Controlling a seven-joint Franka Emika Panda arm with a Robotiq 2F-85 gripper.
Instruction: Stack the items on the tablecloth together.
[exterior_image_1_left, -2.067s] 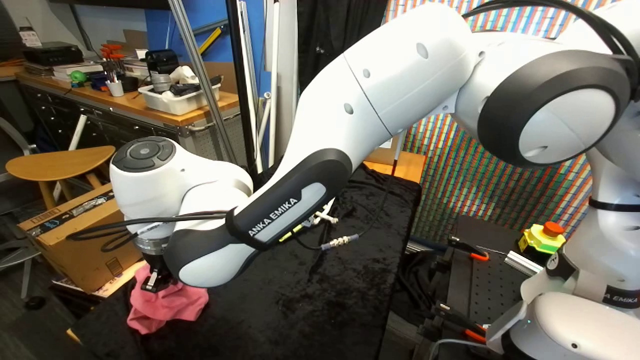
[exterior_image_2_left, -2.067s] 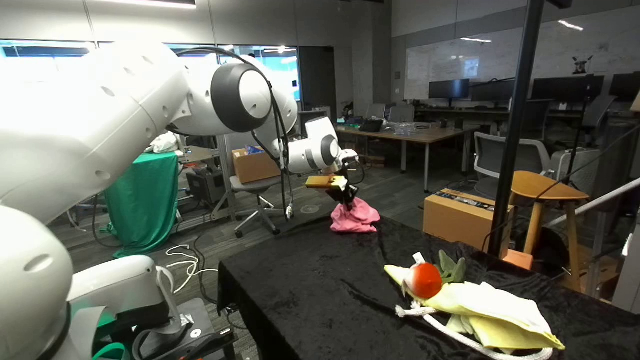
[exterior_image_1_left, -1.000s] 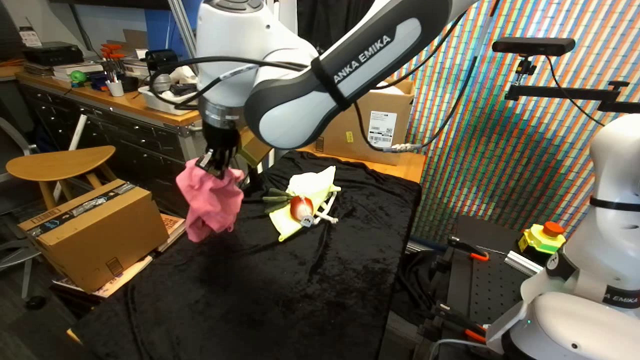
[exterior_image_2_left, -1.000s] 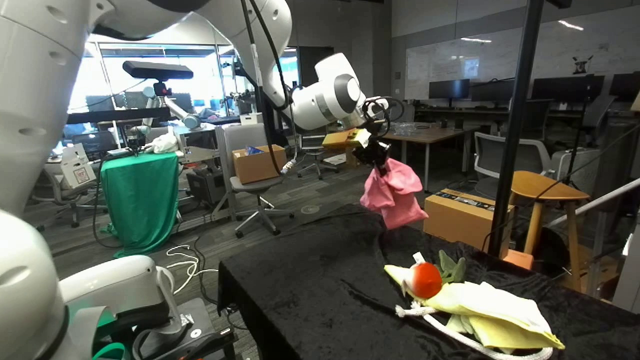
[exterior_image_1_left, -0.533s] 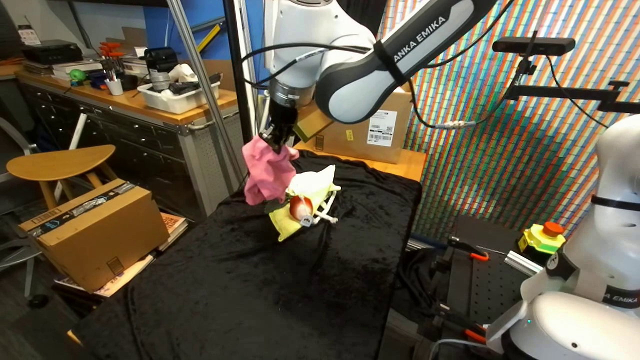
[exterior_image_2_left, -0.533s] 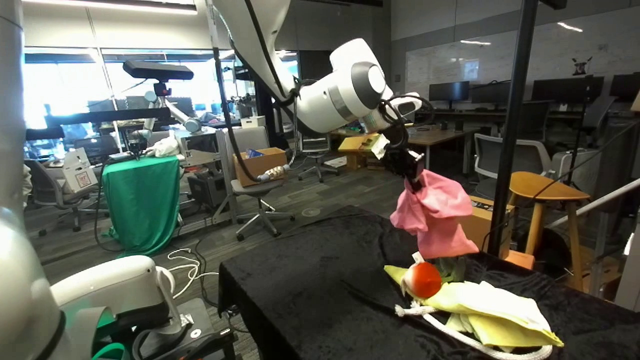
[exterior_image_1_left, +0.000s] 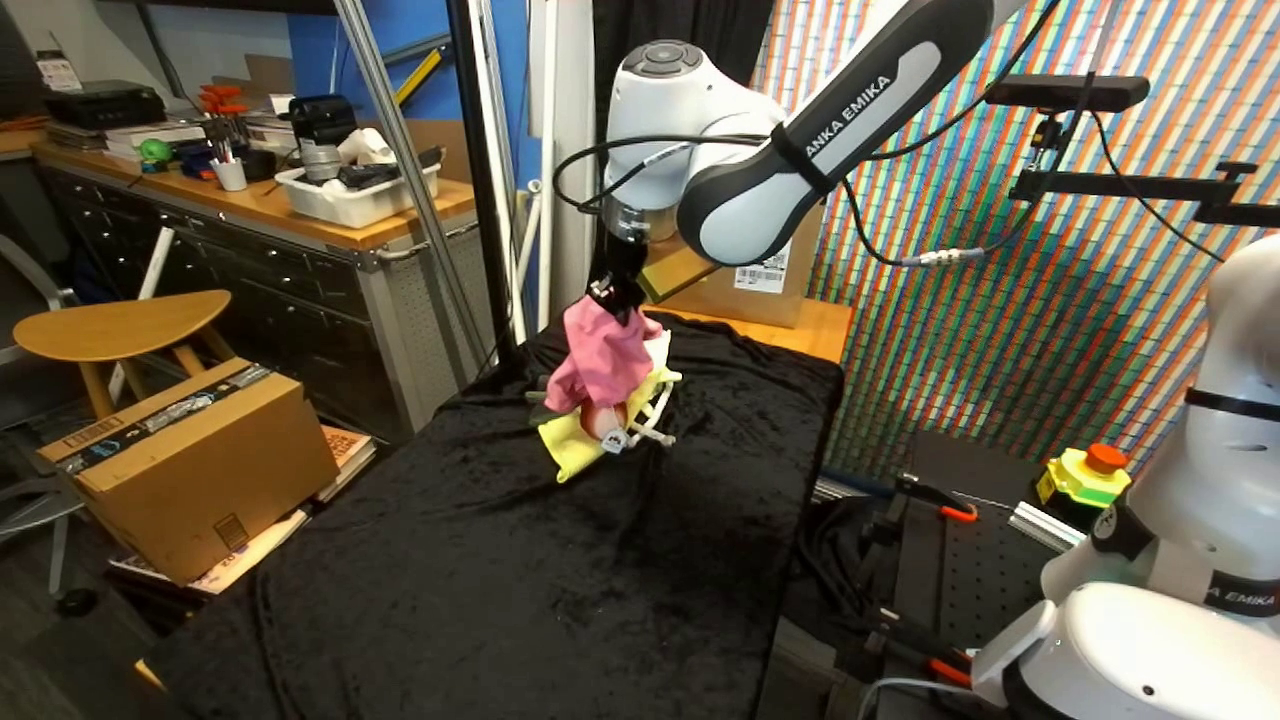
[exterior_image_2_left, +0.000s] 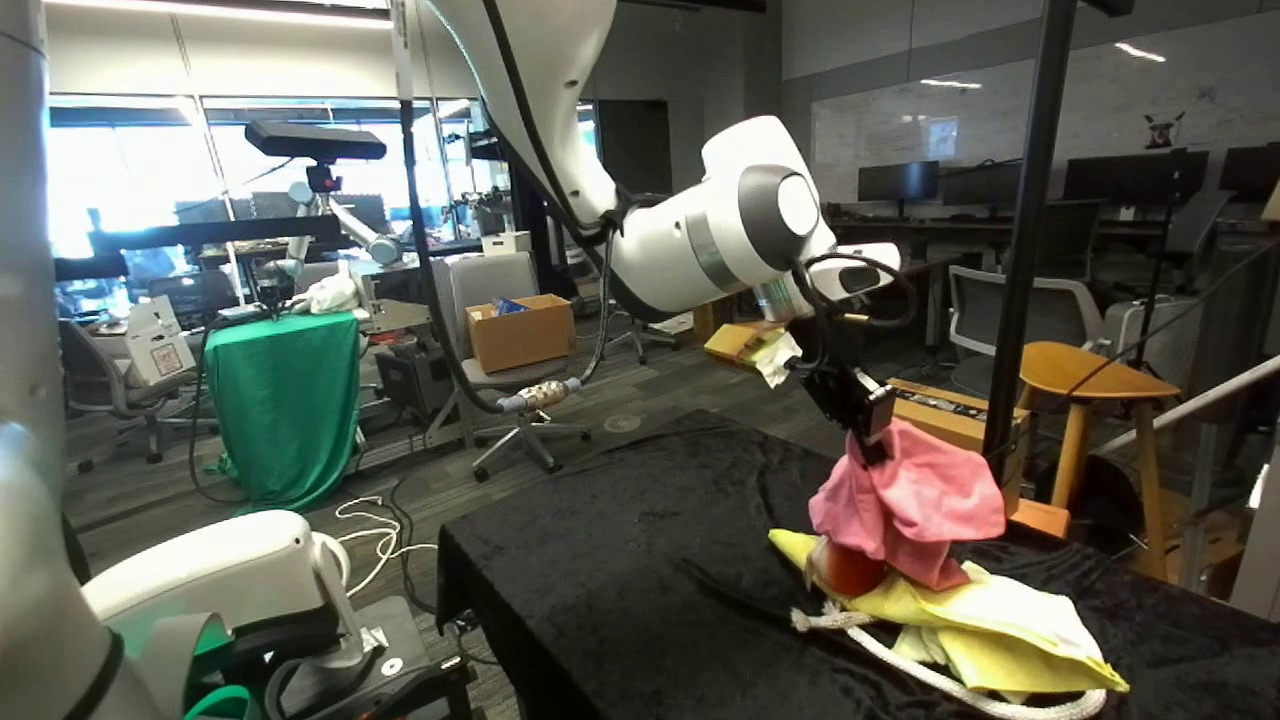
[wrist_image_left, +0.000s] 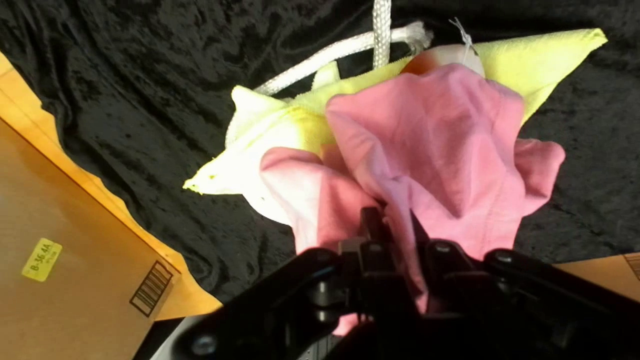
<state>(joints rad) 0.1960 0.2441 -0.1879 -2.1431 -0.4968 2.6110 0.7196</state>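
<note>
My gripper (exterior_image_1_left: 615, 303) is shut on a crumpled pink cloth (exterior_image_1_left: 605, 355) that hangs below the fingers. In the wrist view a fold of the pink cloth (wrist_image_left: 440, 150) is pinched between the fingertips (wrist_image_left: 394, 220). The pink cloth hangs over a yellow cloth (exterior_image_2_left: 1010, 625) and a red and white round toy (exterior_image_2_left: 848, 573), and its lower edge seems to touch them. The toy's green leaves are mostly covered. A white rope (exterior_image_2_left: 920, 675) lies beside and partly under the yellow cloth, on the black tablecloth (exterior_image_2_left: 640, 560).
A large cardboard box (exterior_image_1_left: 765, 275) stands behind the table's far edge; it also shows in the wrist view (wrist_image_left: 75, 280). Another cardboard box (exterior_image_1_left: 190, 480) is on the floor beside the table. A dark upright pole (exterior_image_2_left: 1030, 240) stands near the yellow cloth.
The gripper has lifted the pink cloth off the table's corner, carried it across to the yellow cloth and toy, and lowered it over them. The yellow cloth, toy and rope have stayed put.
</note>
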